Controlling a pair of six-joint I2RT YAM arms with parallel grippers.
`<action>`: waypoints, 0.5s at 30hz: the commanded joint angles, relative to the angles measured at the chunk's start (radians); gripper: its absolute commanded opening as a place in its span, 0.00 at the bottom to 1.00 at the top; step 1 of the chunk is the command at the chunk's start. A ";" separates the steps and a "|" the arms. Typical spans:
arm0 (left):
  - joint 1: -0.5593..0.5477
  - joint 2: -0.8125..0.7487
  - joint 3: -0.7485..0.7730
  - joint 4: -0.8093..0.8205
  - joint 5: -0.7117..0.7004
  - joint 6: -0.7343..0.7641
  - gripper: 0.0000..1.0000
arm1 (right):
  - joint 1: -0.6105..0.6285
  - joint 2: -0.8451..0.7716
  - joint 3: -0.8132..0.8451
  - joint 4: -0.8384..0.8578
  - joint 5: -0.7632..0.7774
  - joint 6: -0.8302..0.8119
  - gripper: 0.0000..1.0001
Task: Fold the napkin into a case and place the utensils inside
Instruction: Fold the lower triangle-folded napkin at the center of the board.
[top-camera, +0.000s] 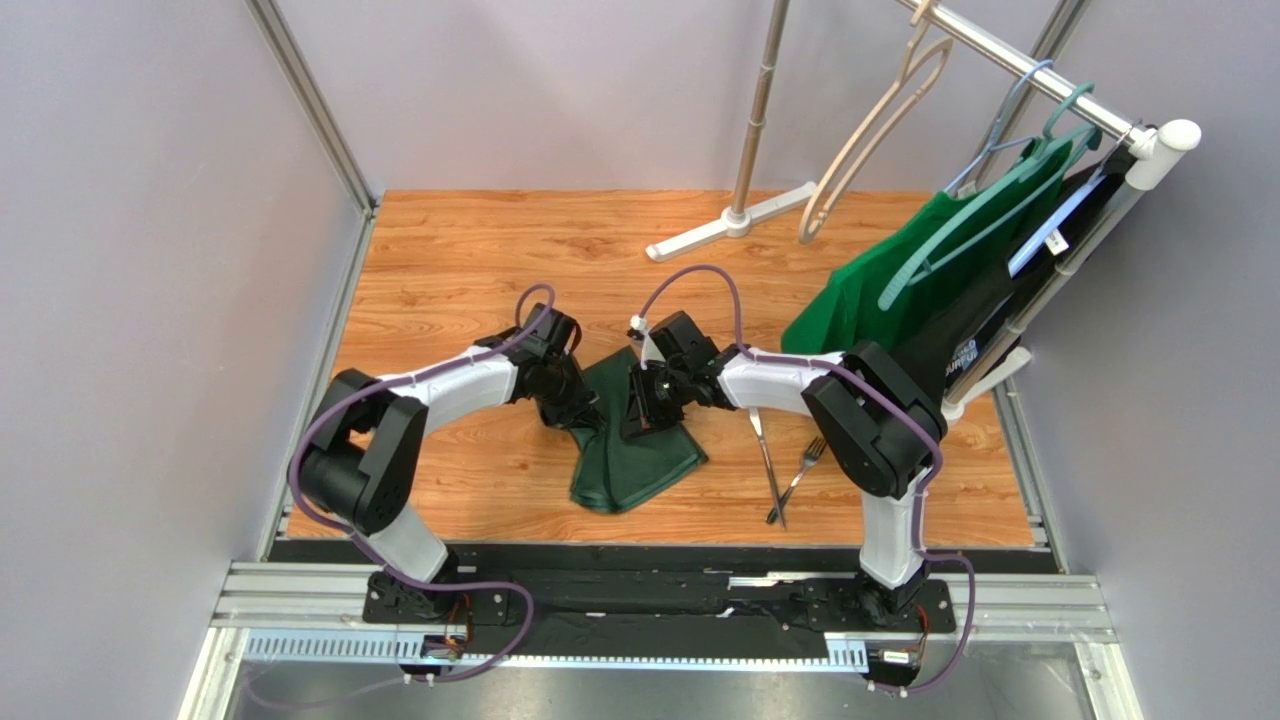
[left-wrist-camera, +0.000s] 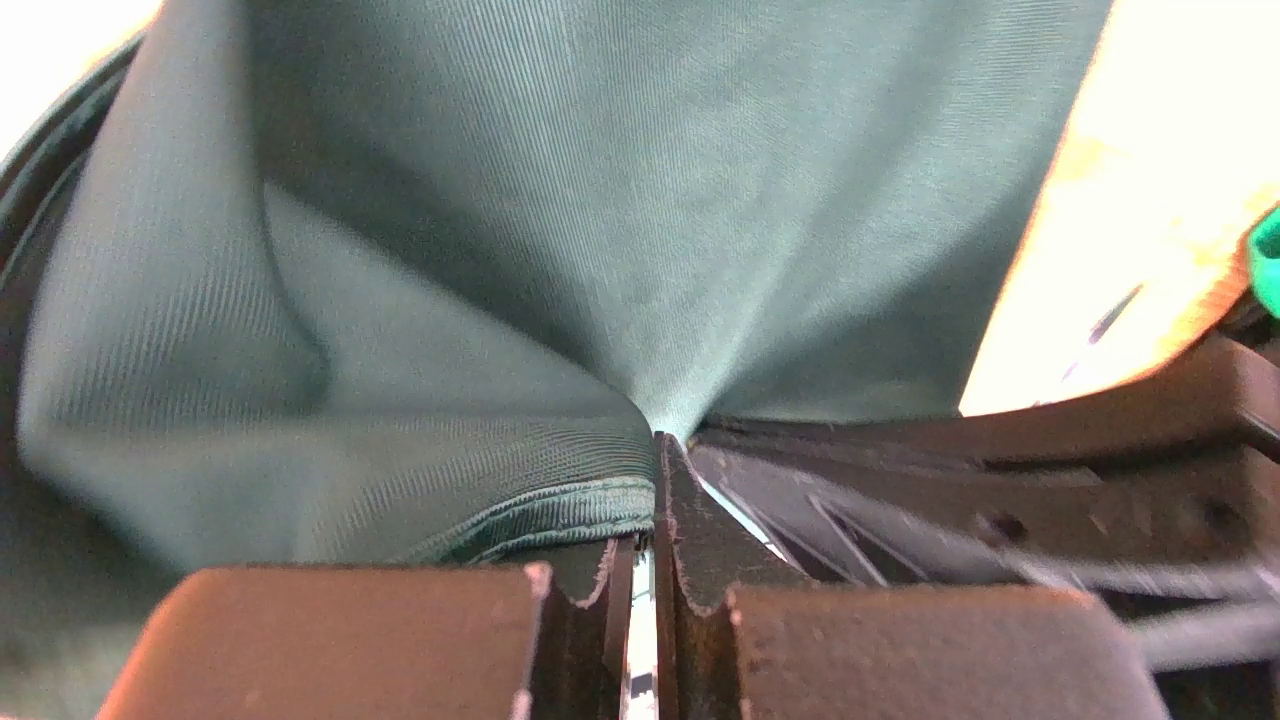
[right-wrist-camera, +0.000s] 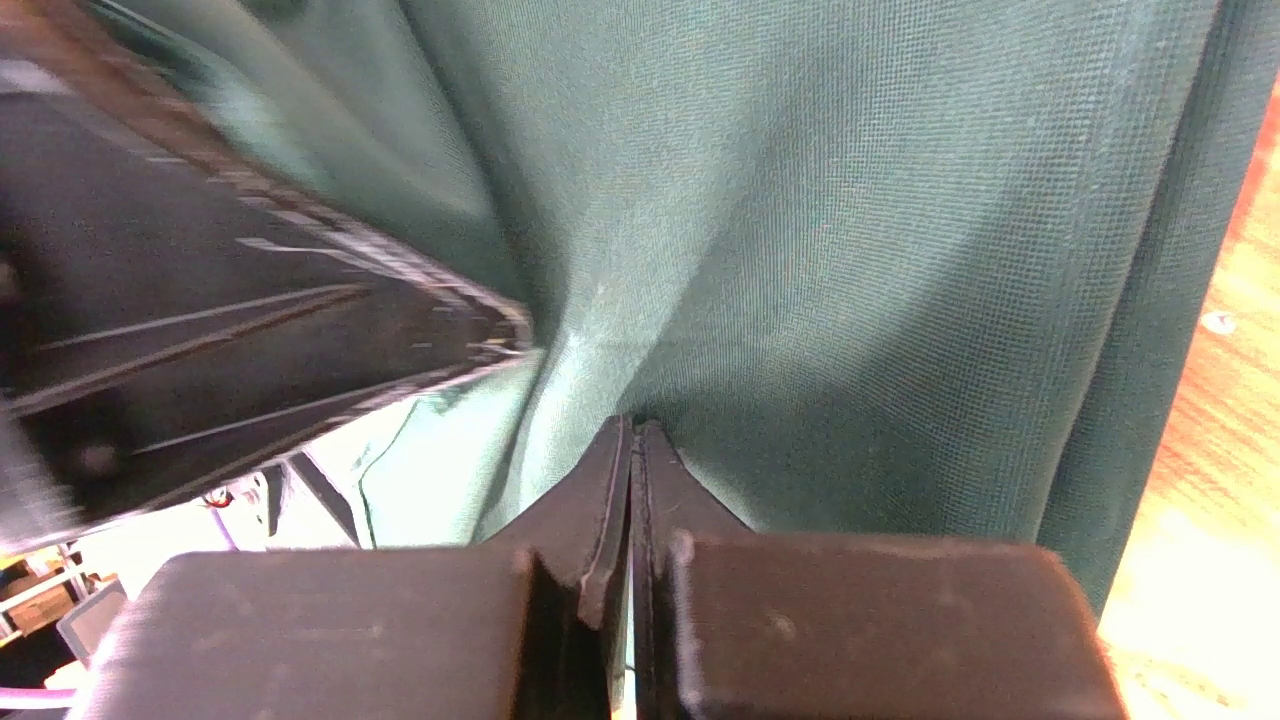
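Two black end effectors meet over a dark forest-green napkin (top-camera: 639, 450) at the centre of the wood-grain table (top-camera: 451, 270). The left end effector (left-wrist-camera: 657, 453) is pinched nearly shut on a stitched hem, and the matte, finely ribbed cloth fans away from its tips in soft radiating creases. The right end effector (right-wrist-camera: 631, 438) is closed tight on another gather of the same fabric (a sharp tuck forms where its tapered tips meet). From overhead, the napkin is bunched between the two near its top. Its lower part spreads on the table in a rumpled, rounded flap toward the bottom of the frame. The utensils (top-camera: 775, 507), two slim silver pieces, one a fork, lie just right of the cloth in a narrow V. A brighter green garment (top-camera: 879, 293) hangs at upper right.
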 joint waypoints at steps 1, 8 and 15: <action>-0.006 -0.084 0.014 -0.049 -0.079 0.024 0.00 | 0.006 0.023 -0.017 -0.051 0.066 -0.051 0.00; -0.006 0.026 0.057 -0.016 -0.013 0.012 0.00 | 0.006 0.003 -0.010 -0.054 0.053 -0.048 0.00; -0.006 0.056 0.067 0.001 -0.030 0.021 0.00 | 0.038 -0.097 0.015 -0.134 0.139 -0.106 0.14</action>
